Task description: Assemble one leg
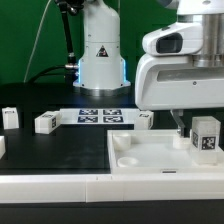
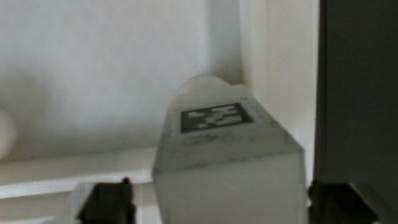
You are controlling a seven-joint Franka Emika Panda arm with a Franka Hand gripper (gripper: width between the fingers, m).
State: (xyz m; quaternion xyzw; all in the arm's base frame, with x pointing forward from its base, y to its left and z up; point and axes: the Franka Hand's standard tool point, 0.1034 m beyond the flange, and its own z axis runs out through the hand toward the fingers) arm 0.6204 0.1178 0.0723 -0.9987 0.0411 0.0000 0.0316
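Pincer (image 2: 221,203) open around leg (image 2: 222,135), leg upright at white tabletop (image 1: 150,160) corner, tag visible

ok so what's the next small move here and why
Probably close the fingers on the leg at the corner of the tabletop on the exterior view's right: it's upright between the open fingers there, and it doesn't look seated yet.

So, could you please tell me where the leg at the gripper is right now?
The leg is on the exterior view's right, upright and between the gripper's open fingers, at the right-hand edge of the white tabletop.
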